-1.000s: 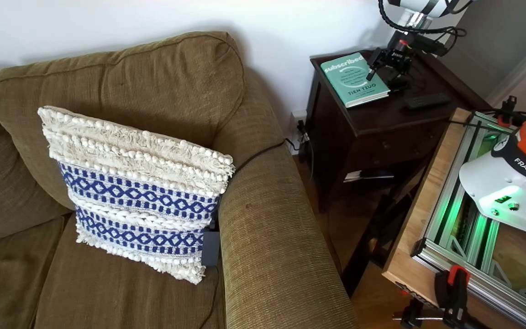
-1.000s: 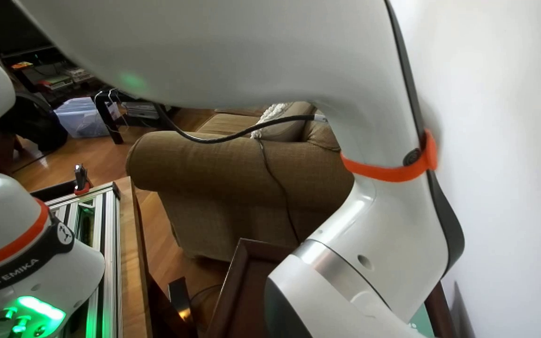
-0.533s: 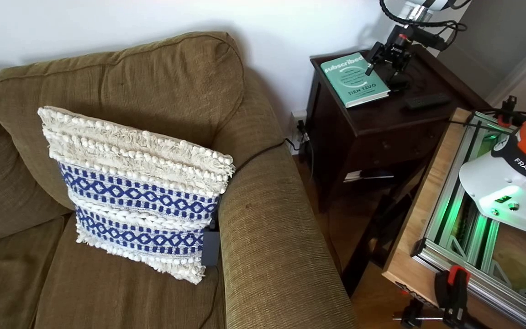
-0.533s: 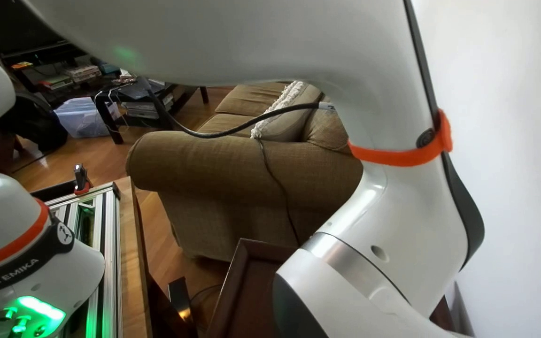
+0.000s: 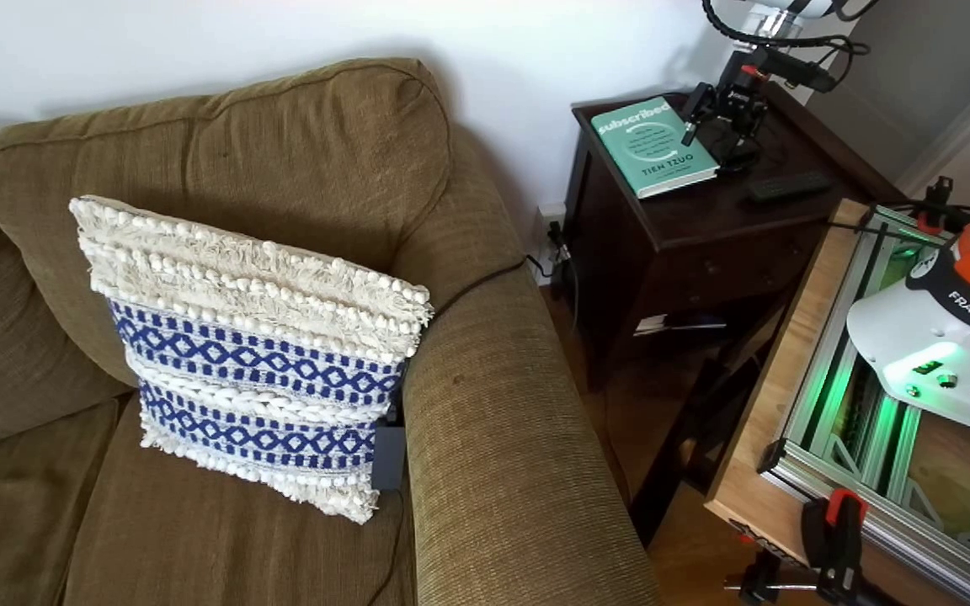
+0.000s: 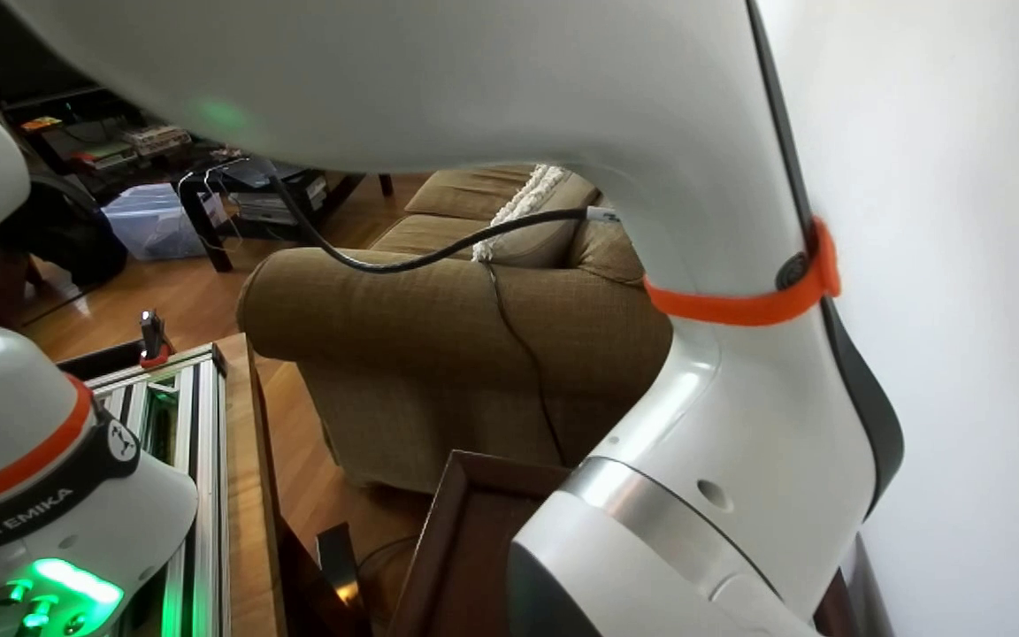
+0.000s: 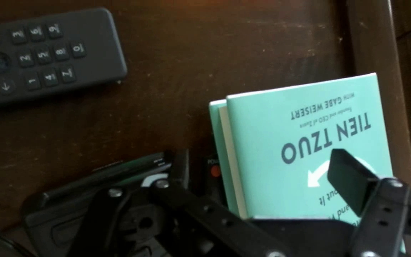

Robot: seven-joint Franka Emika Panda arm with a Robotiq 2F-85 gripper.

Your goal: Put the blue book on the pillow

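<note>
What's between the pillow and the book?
From the pillow to the book, in an exterior view: the sofa armrest with a cord over it, a gap, then the nightstand.

An exterior view looks steeply down: sofa (image 5: pixel 510 404) at 9 o'clock, nightstand (image 5: pixel 687 216) at 2. In an exterior view: sofa's end past close arm (image 6: pixel 492 88) at 12. Both share sofa, pillow (image 5: pixel 258 358). Wrist: close, down on nightstand.
</note>
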